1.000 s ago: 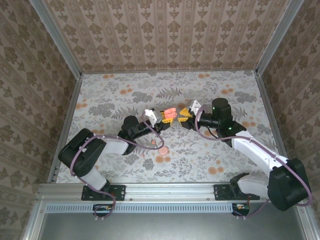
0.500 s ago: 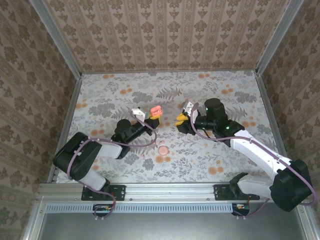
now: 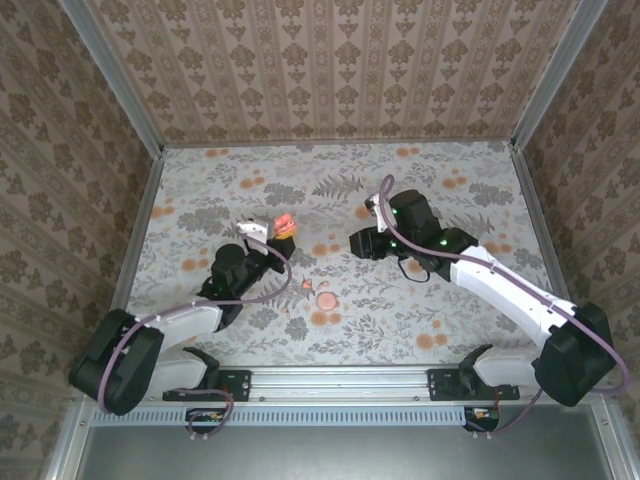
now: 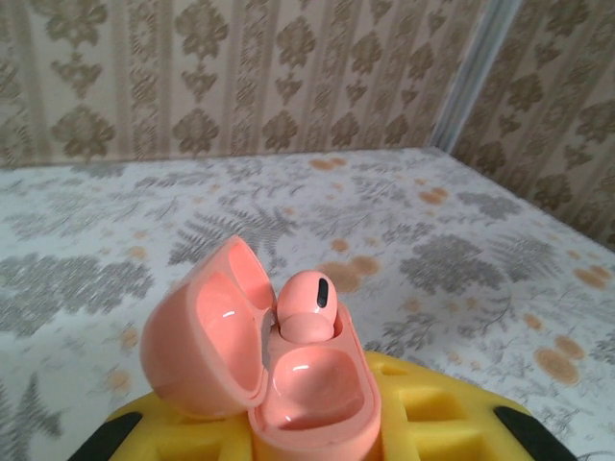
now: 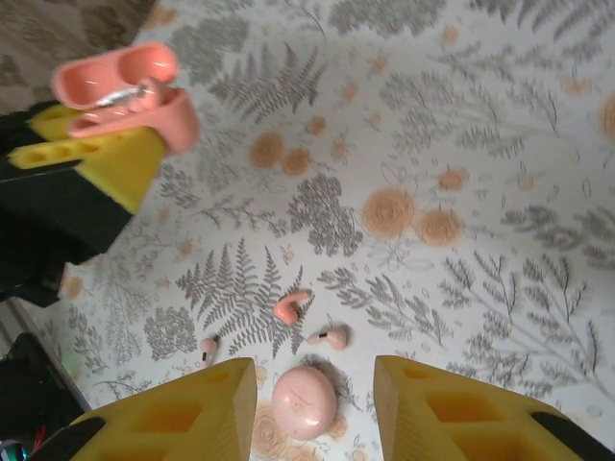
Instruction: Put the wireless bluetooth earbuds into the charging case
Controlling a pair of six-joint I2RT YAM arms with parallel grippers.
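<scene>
The salmon-pink charging case (image 4: 312,384) stands with its lid (image 4: 197,336) swung open, and my left gripper (image 4: 317,437) is shut on its lower body with yellow pads. One earbud (image 4: 307,303) sits in the far socket; the near socket is empty. From above, the charging case (image 3: 284,222) is held up left of centre. In the right wrist view a second earbud (image 5: 290,305) lies loose on the flowered table, just beyond my right gripper (image 5: 312,379), which hovers open and empty. From above, the right gripper (image 3: 362,240) is well right of the case.
A round flat pink disc (image 5: 304,403) lies on the table below the gap between the right fingers; from above the disc (image 3: 326,299) is near the middle. Two paler small pieces (image 5: 330,336) (image 5: 209,348) lie beside the loose earbud. Patterned walls enclose the table.
The two grippers, close together at the centre a second ago, have drawn apart: the left one carried the open case leftward, and the right one stayed in place and turned down toward the table.
</scene>
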